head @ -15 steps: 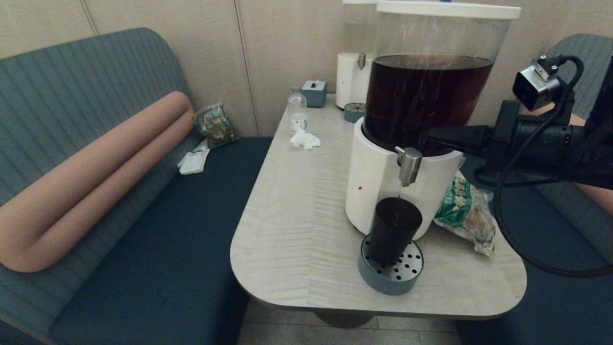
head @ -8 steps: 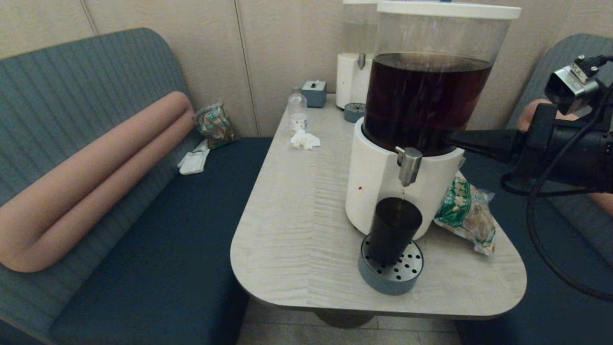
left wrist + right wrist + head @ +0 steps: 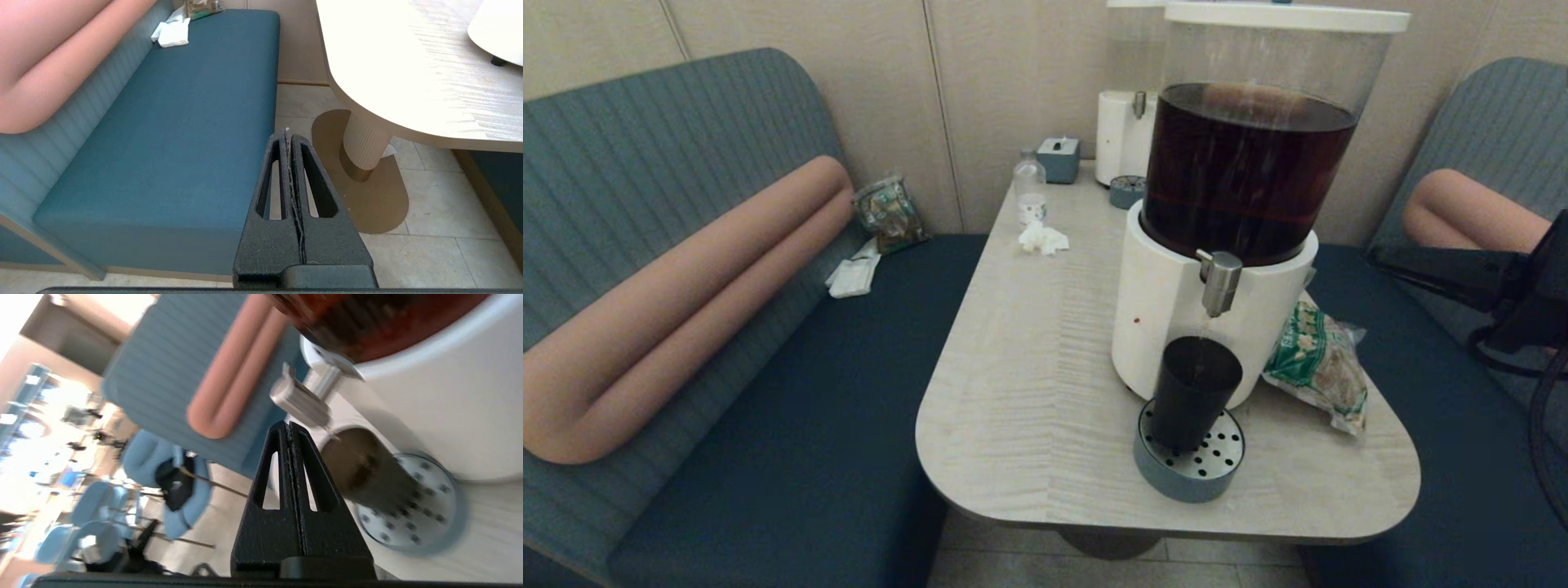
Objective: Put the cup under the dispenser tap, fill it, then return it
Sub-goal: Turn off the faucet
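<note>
Pale wood-grain worktop (image 3: 1029, 392) fills the booth between two blue-grey benches, its rounded near edge closest to me. Nearest on it sits a round grey drip tray (image 3: 1186, 482) with a perforated steel top, and the cup (image 3: 1194, 392) stands upright on that tray, a small near-black tumbler with no handle, slightly tapered and much shorter than the white base behind it. Directly above its open mouth hangs the dispenser tap (image 3: 1219, 282), a short brushed-steel cylinder projecting from the white base of the big dispenser (image 3: 1176, 318), whose clear tank is most of the way full of dark brown drink; a thin thread of liquid shows between spout and cup. Just beside the base, on the right, lies a green-and-white snack bag (image 3: 1319, 363). Further back stand a small clear bottle (image 3: 1029, 189), a crumpled tissue (image 3: 1043, 238) and a second white dispenser (image 3: 1123, 135) against the wall. Off the worktop's right side the right claw (image 3: 289, 425) is held level over the bench, well apart from the cup, its fingers pressed together and empty. Low beside the left bench the left claw (image 3: 287, 132) points at the floor, likewise closed on nothing.
</note>
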Controlling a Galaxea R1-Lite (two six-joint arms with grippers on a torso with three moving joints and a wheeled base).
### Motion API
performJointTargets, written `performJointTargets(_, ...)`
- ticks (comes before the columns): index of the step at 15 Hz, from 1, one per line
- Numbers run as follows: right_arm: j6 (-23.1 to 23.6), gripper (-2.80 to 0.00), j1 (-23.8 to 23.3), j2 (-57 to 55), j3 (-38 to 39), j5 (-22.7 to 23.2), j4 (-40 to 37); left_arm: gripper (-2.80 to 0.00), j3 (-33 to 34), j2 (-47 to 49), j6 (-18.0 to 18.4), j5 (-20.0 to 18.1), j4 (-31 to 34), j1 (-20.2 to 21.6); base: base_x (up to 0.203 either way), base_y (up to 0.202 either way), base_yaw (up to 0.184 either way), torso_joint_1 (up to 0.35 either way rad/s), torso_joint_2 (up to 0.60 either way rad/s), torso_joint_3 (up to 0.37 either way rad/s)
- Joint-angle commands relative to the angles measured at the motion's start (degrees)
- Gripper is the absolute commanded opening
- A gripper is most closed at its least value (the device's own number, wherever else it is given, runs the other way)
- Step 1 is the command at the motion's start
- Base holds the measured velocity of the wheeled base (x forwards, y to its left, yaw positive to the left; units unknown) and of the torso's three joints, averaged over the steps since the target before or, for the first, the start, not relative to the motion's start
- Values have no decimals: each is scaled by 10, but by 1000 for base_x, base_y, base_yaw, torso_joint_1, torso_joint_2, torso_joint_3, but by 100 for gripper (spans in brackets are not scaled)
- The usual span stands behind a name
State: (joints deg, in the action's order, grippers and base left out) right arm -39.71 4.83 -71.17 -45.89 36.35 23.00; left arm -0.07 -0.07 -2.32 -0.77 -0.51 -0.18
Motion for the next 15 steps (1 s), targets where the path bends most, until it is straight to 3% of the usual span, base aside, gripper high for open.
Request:
performJointTargets(1,71,-280,-44,85,33,-3,-21,-280,1,1,-1,0,0,0,0,0,0,0,0,0)
performJointTargets(3,227,-280,-71,150,73,-38,-63,-280,1,1,-1,0,0,0,0,0,0,0,0,0)
performJointTargets(5,398,-280,-84,219,121,-116,-88,-280,0,1,-1,0,0,0,0,0,0,0,0,0)
performJointTargets(7,490,-280,-87,275,162,-218,-96,-280,1,1,-1,0,0,0,0,0,0,0,0,0)
performJointTargets(10,530,-280,-84,361,223,-299,-93,-280,0,1,-1,0,0,0,0,0,0,0,0,0)
performJointTargets(15,562,-280,-82,513,331,-317,-46,-280,1,1,-1,0,0,0,0,0,0,0,0,0)
